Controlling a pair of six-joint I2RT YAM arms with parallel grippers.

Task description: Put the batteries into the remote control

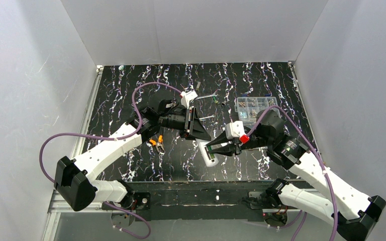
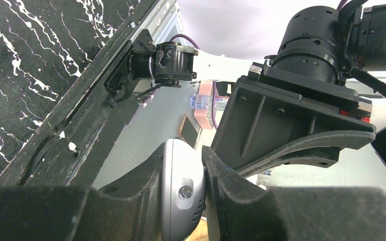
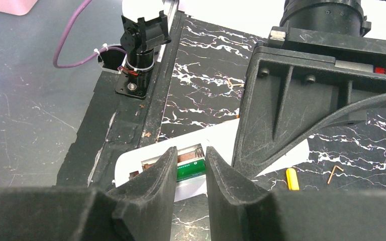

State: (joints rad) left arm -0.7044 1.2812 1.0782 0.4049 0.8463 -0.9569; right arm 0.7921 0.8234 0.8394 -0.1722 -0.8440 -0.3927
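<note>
1. The left gripper (image 2: 182, 165) is clamped on one end of the remote (image 3: 216, 138). It steadies the remote on the table near the front edge, between the two arms. Its bulky body stands just beside the right fingers, so any sideways shift by either arm could knock the two together.
2. The right gripper (image 3: 190, 155) reaches into the open compartment. Its fingers are nearly together and appear to pinch a battery (image 3: 191, 169). A hard downward push could lever the remote out of the left grip or bend a contact spring.
3. The remote lies back up, with only one end held. Uneven pressure at the compartment end could tip or slide it.
4. The green battery sits low in the recess, across the gap between the fingers. Its polarity cannot be read. If it is released while tilted, it could spring out or jam crosswise. A second green cell lies on the table farther back, near the wrenches.
5. A clear box (image 1: 254, 104) sits well behind the right arm, out of the way.
6. A yellow screwdriver (image 3: 292, 179) lies on the table just beyond the remote. It could be nudged if the remote slides.
7. A small hex key (image 3: 335, 170) lies near the screwdriver and blocks nothing
</note>
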